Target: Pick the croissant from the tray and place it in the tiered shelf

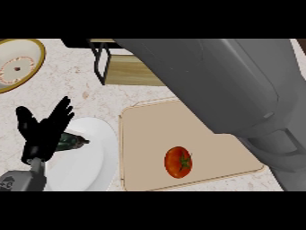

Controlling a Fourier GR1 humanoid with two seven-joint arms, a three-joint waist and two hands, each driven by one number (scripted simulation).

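A beige tray (145, 148) lies on the counter at centre, with a red tomato (178, 161) on it. No croissant shows anywhere. The tiered shelf (125, 67), black-framed with a wooden board, stands at the back, partly hidden. My right forearm (248, 99) crosses the view from lower right to the top centre, covering the tray's far right part and the shelf; its hand is hidden. My left hand (42, 130) rests open at the left, fingers up, over a white plate.
A white plate (92, 157) lies left of the tray with a small dark object (72, 141) on it, beside my left hand. A gold-rimmed plate (9, 65) sits at the back left corner.
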